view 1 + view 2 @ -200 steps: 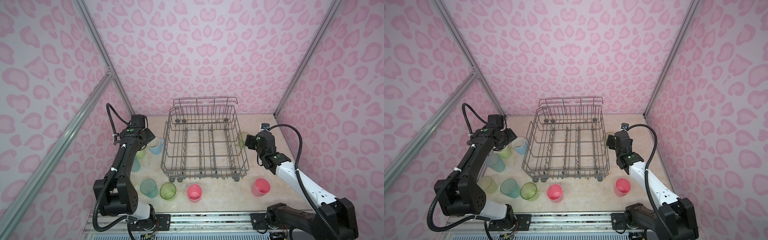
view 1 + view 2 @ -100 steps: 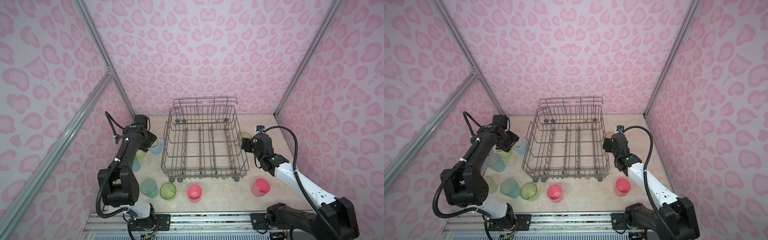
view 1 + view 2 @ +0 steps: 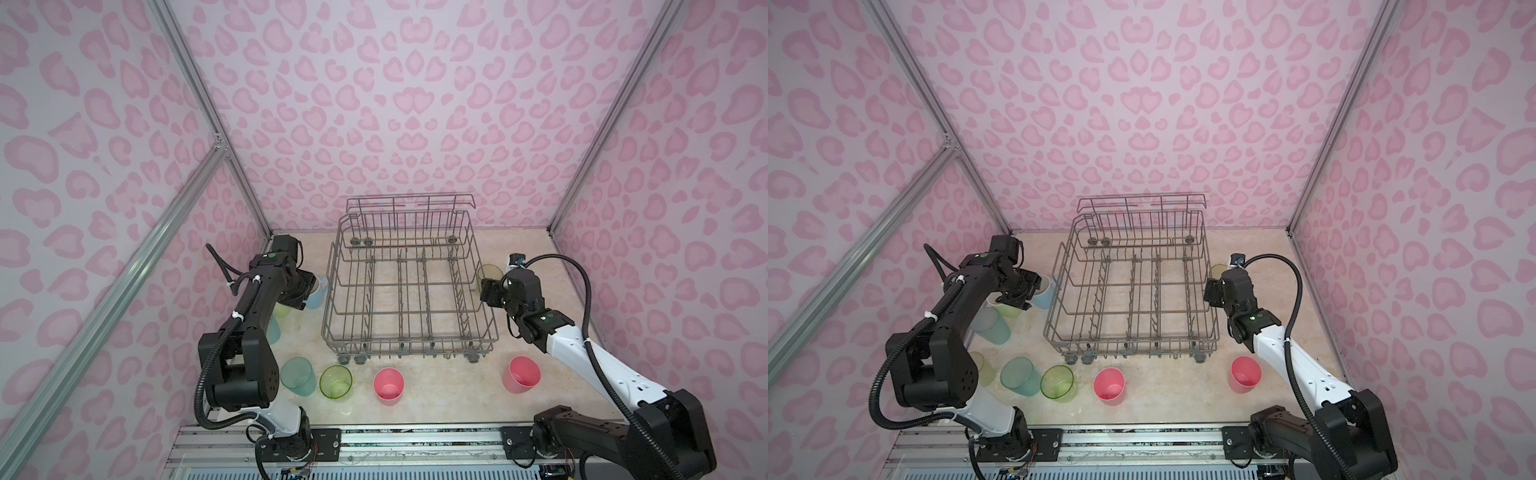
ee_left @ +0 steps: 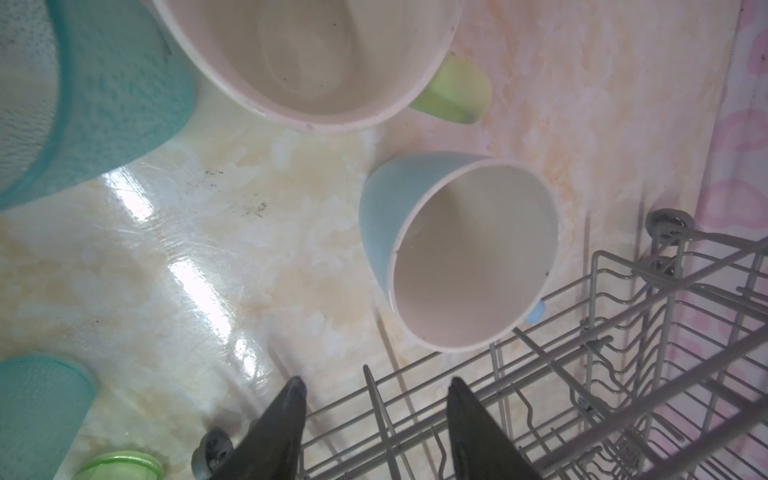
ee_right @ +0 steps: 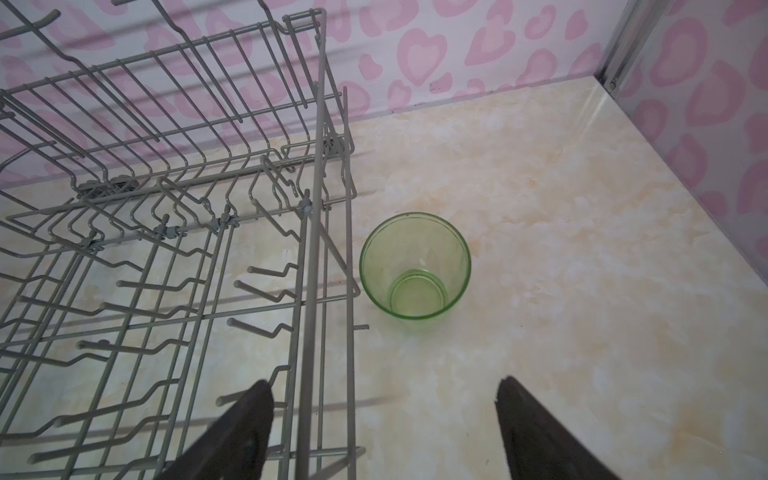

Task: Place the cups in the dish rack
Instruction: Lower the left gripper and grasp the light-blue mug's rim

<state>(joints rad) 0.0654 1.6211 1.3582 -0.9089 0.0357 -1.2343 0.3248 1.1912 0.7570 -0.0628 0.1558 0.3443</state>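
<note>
The wire dish rack (image 3: 411, 341) (image 3: 1133, 340) stands empty mid-table. My left gripper (image 3: 305, 293) (image 4: 376, 384) is open and holds nothing. It hovers by the rack's left side, just short of the light-blue mug (image 3: 316, 291) (image 4: 457, 249). A light-green mug (image 4: 316, 54) stands to the left of the blue one. My right gripper (image 3: 488, 291) (image 5: 384, 388) is open and empty at the rack's right wall. An upright lime-green cup (image 3: 485, 272) (image 5: 415, 270) stands just ahead of it. One right finger sits over the rack's wires.
Along the front stand a teal cup (image 3: 297, 376), a lime-green cup (image 3: 336, 381) and two pink tumblers (image 3: 388, 385) (image 3: 521, 374). Another teal cup (image 3: 990, 324) stands under the left arm. Pink walls close in on three sides.
The left gripper closed partway and shifted toward the blue mug and the rack. The right gripper moved in toward the rack's right wall, and is still drifting slowly.
</note>
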